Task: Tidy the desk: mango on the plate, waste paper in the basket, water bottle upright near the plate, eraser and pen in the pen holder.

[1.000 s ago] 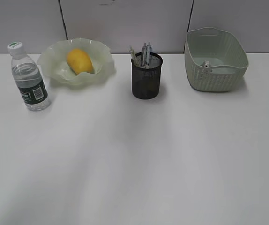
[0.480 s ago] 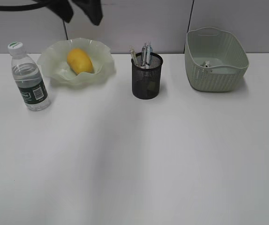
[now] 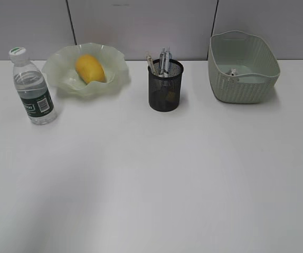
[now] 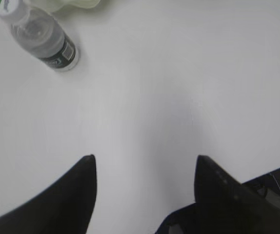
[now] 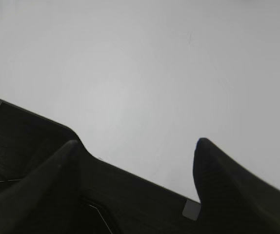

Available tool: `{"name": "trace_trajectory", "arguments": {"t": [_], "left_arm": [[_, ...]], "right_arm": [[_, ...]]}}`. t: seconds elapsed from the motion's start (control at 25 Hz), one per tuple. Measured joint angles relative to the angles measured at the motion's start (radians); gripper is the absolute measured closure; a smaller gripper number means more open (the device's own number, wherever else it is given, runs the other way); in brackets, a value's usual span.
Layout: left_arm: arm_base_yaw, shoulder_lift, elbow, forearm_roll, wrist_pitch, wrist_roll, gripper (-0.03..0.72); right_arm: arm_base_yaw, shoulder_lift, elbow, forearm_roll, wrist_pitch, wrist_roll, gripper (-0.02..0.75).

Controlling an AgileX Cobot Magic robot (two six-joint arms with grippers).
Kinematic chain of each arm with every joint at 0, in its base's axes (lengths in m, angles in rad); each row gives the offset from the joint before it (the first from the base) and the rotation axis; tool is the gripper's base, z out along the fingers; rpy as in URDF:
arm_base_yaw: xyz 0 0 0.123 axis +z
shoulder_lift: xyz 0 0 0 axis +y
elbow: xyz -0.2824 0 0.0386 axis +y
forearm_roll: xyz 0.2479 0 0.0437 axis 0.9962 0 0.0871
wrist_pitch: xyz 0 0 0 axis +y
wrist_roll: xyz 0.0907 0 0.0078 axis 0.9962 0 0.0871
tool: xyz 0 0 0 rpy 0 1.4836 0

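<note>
Hanging spread and empty above bare desk (image 4: 145, 97), left hand (image 4: 144, 158), fingers wide apart with nothing between them. Ahead of it and off to its left, well apart: water bottle (image 4: 40, 34), upright, with a sliver of plate (image 4: 74, 4) just beyond. Hovering likewise over blank desk near its front edge, right hand (image 5: 136, 142), fingers parted, gripping nothing. Farther out, along the back of the desk: mango (image 3: 90, 68) lying in the plate, bottle standing just beside that plate. Then pen holder (image 3: 165, 84) with pens (image 3: 164, 60) poking out, and basket (image 3: 242, 66) with something small and pale inside, possibly the waste paper (image 3: 232, 72).
</note>
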Motion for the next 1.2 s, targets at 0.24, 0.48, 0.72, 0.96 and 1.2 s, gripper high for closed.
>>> {"name": "trace_trajectory", "arguments": {"t": [0.24,0.48,0.72,0.96,1.2], "left_arm": [[0.000,-0.337,0.252,0.002,-0.002,0.000,0.211],[0.000,-0.691,0.461,-0.001,0.001,0.002,0.209],[0.000,-0.927,0.584,-0.010,0.005,0.024,0.182],[0.000,-0.998,0.696,-0.031,0.001,0.041,0.179],[0.000,-1.000,0.740,-0.082,-0.131,0.125,0.179]], "right_arm": [[0.000,0.000,0.000,0.000,0.000,0.000,0.177],[0.000,0.000,0.000,-0.006,0.000,0.000,0.177],[0.000,0.000,0.000,-0.006,0.000,0.000,0.177],[0.000,0.000,0.000,-0.006,0.000,0.000,0.177],[0.000,0.000,0.000,-0.006,0.000,0.000,0.177]]}}
